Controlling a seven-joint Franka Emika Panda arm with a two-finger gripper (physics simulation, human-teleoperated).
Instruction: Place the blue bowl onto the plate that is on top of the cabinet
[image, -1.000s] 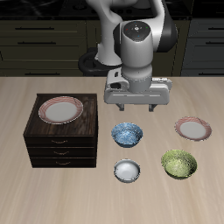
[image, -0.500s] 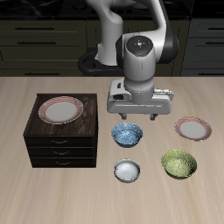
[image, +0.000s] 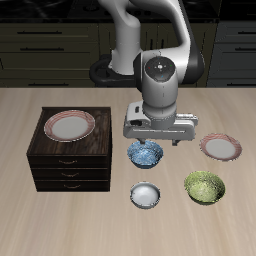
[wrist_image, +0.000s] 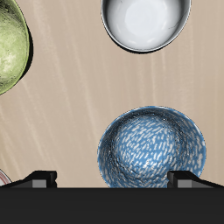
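End effector (image: 148, 141) is dropping lower over the blue bowl (image: 146, 153), beside the cabinet (image: 68, 152), jaws spread and empty, readying a grasp for the bowl.

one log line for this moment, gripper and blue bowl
phase: approach | gripper: open, above blue bowl | bowl: on table, ungrasped | plate: on cabinet, empty

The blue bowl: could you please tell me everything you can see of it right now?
The blue bowl is small and round, with a mottled blue-and-white glaze that looks like ceramic. It sits upright and empty on the wooden table, between the cabinet and the green bowl, with the white bowl nearer the front edge. Nothing touches it; the open claw hangs just above its far rim.
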